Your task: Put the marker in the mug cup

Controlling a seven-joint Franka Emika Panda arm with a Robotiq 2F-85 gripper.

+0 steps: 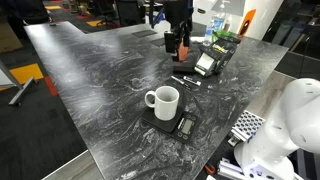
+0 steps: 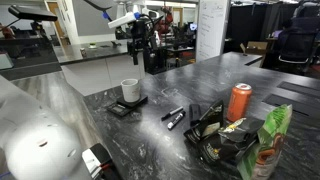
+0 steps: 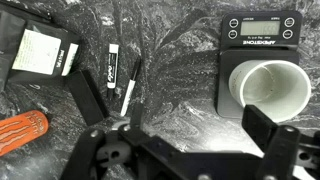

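Observation:
The white mug cup (image 1: pixel 163 100) stands upright on a small black scale (image 1: pixel 178 125); it also shows in an exterior view (image 2: pixel 130 90) and in the wrist view (image 3: pixel 270 88). The dark marker (image 3: pixel 110 72) with a white label lies flat on the table, left of the mug in the wrist view. A thinner dark stick (image 3: pixel 128 90) lies beside it. In both exterior views the two lie together (image 1: pixel 185 80) (image 2: pixel 173 117). My gripper (image 3: pixel 165 98) is open and empty, high above the table (image 1: pixel 178 40) (image 2: pixel 140 40), between the marker and the mug.
An orange-red can (image 2: pixel 238 102) and snack bags (image 2: pixel 225 135) stand near the markers. A black pouch with a white label (image 3: pixel 40 50) and the orange-red can are left of the marker in the wrist view. The dark marbled table (image 1: pixel 100 70) ends near the scale.

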